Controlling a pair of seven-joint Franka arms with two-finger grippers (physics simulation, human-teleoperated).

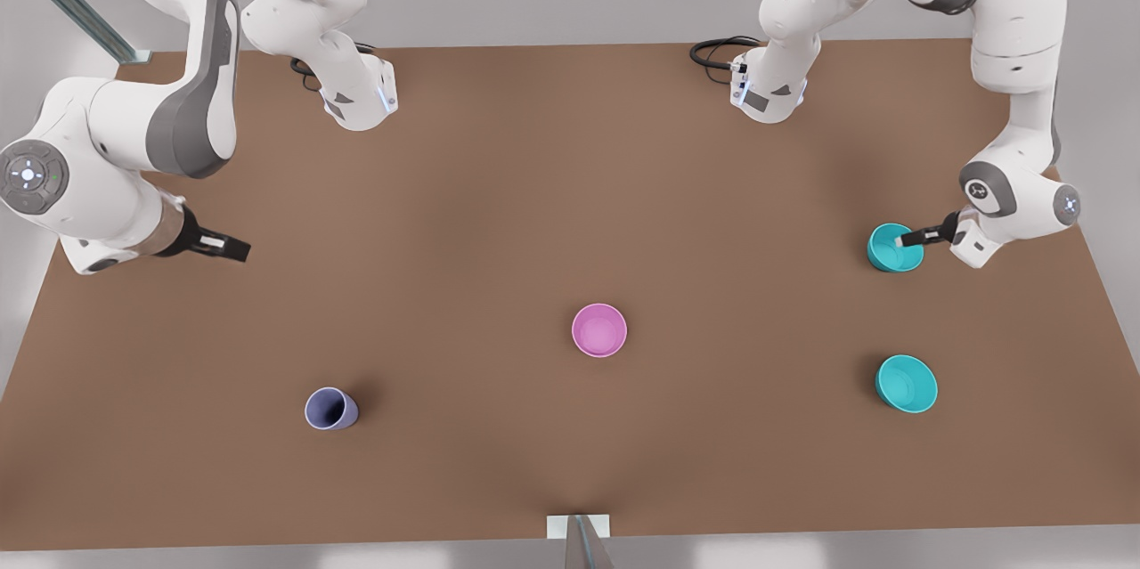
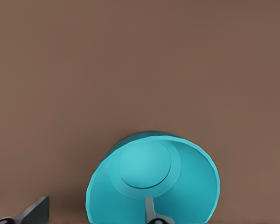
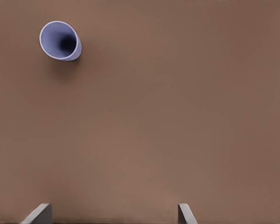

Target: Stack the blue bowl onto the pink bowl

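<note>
Left end effector (image 1: pixel 907 239) straddled blue bowl (image 1: pixel 893 248) rim, fingers spread, one inside. Should pinch squarely before lifting toward pink bowl (image 1: pixel 599 329). Right end effector (image 1: pixel 233 247) waited, spread.

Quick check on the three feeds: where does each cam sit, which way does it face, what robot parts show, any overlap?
Front view: high above the brown table, looking down on both arms, a pink plastic bowl and a second teal bowl.
Left wrist view: on the left gripper, facing into the teal-blue plastic bowl; one finger sits inside the rim, one outside.
Right wrist view: on the right gripper, fingers apart, hanging over bare table, facing the lavender-blue cup.
Shared: front and left wrist views both show the straddled bowl; front and right, the cup.
</note>
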